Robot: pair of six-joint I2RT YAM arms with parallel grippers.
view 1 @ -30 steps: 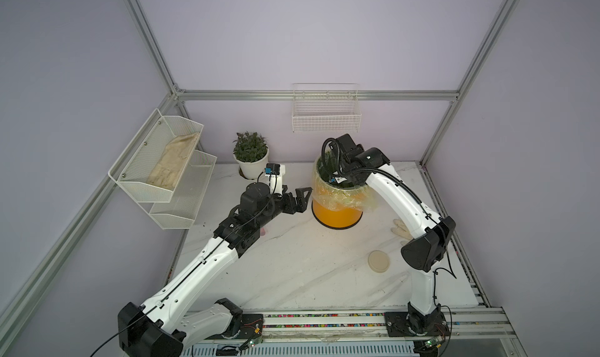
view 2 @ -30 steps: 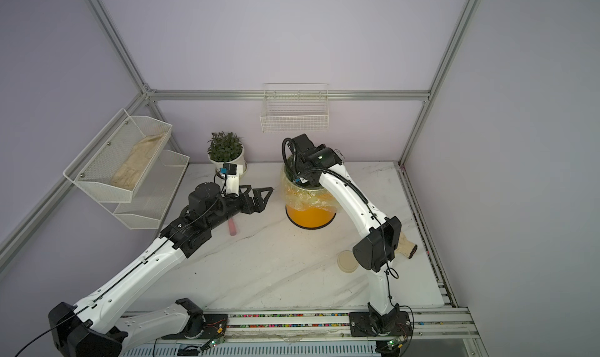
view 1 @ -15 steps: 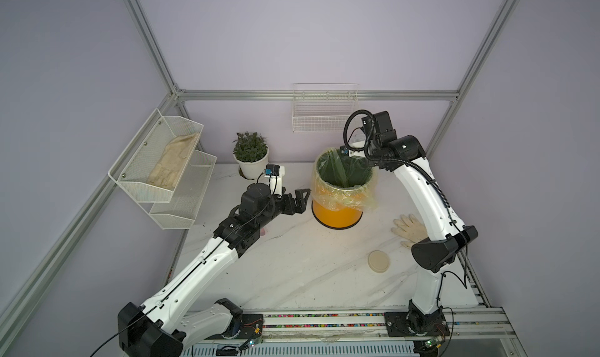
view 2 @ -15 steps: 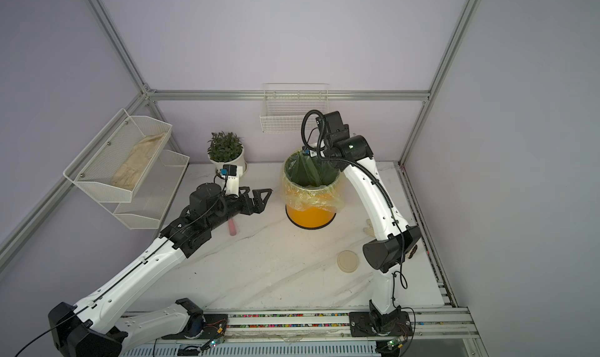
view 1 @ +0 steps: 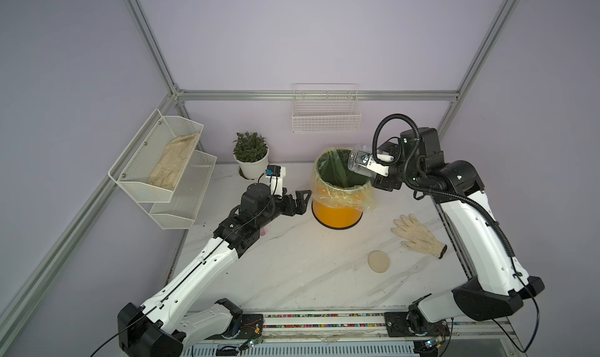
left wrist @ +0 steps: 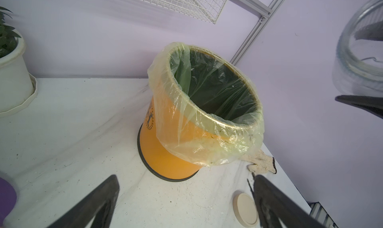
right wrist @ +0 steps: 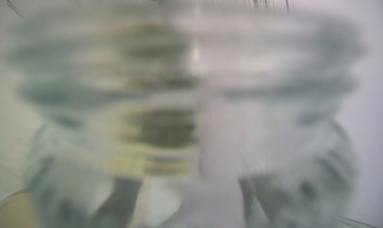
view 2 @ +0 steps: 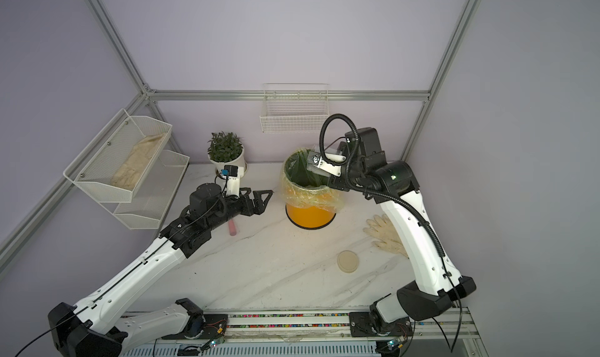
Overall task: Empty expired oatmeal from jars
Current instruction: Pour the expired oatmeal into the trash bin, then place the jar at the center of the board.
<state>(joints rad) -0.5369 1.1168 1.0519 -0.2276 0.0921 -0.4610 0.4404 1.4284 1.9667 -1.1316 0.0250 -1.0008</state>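
Observation:
My right gripper (view 1: 364, 164) is shut on the clear jar (view 1: 354, 154), which lies tilted on its side over the right rim of the orange bin (view 1: 337, 213), its open mouth facing the bin's inside. The jar (view 2: 312, 164) looks see-through; no oatmeal shows in it or in the bin's dark liner. In the right wrist view the blurred jar wall (right wrist: 186, 92) fills the picture. The jar's mouth (left wrist: 360, 50) also shows in the left wrist view. My left gripper (view 1: 303, 199) hangs open and empty just left of the bin (left wrist: 165, 154). The beige lid (view 1: 378, 261) lies flat on the table.
A work glove (view 1: 417, 236) lies right of the lid. A potted plant (view 1: 251, 154) stands at the back left, beside white mesh shelves (view 1: 162, 167). A wire basket (view 1: 326, 111) hangs on the back wall. A pink stick (view 2: 232, 227) lies under my left arm.
My right arm has swung from over the bin toward the right, carrying the jar to the bin's right rim. The left arm has stayed still.

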